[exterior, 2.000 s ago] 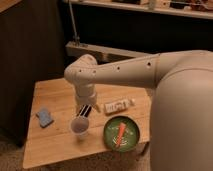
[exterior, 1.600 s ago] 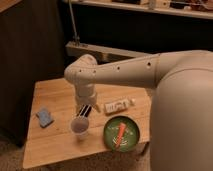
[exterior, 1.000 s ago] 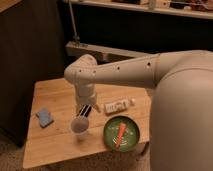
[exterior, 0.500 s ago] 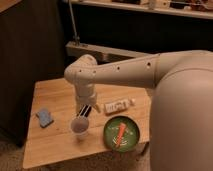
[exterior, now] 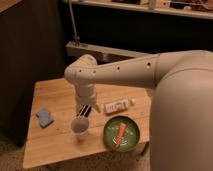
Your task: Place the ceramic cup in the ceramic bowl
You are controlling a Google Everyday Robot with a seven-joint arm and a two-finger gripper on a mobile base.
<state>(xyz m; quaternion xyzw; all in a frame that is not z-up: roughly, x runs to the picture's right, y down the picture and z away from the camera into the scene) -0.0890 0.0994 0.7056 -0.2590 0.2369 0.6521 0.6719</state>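
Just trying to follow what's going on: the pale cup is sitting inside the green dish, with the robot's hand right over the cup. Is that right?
Not quite. The camera view shows the cup outside the green dish. It stands on the wooden table beside the dish, to its left in the picture. The hand is indeed right over the cup.

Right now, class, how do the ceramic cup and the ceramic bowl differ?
The ceramic cup is pale and narrow; the ceramic bowl is dark green and far wider. The cup is deep for its width, the bowl shallow. The tool is at the cup, not the bowl. Both are round and mouth-up.
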